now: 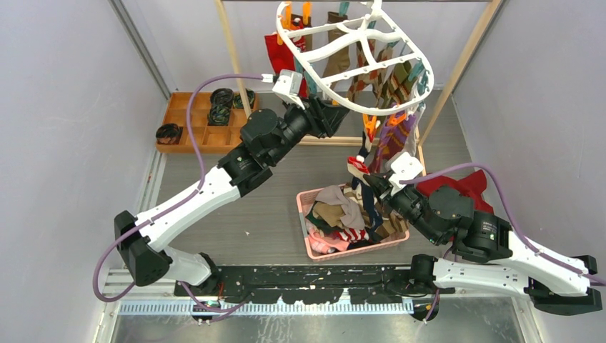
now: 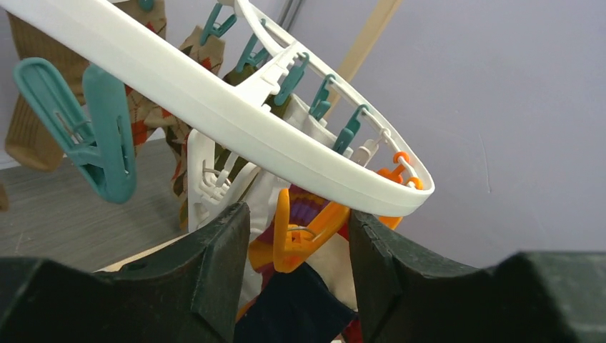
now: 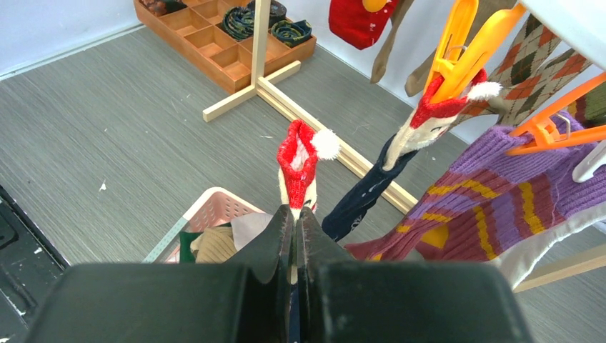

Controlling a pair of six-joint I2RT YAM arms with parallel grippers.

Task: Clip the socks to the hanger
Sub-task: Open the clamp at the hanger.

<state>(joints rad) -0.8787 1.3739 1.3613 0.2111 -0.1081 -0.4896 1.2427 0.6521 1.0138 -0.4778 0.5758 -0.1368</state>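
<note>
**A:** Where's the hanger?

**B:** The hanger (image 2: 236, 114) hangs tilted at the desk's twelve o'clock. Several socks (image 1: 389, 86) are pegged along its rim.

**A:** And the left tool?

**B:** The left tool (image 2: 294, 250) is up just under the rim, fingers apart. An orange peg (image 2: 286, 243) stands between them. I can't tell whether they touch it.

**A:** The right tool?

**B:** The right tool (image 3: 294, 214) is clamped together on a red-cuffed sock (image 3: 296, 161), cuff pointing up. It sits above the pink basket (image 1: 303, 214), near its one o'clock corner.

**A:** Any other socks?

**B:** A mixed heap (image 1: 350, 214) fills that basket, at about six o'clock from the hanger.
</note>
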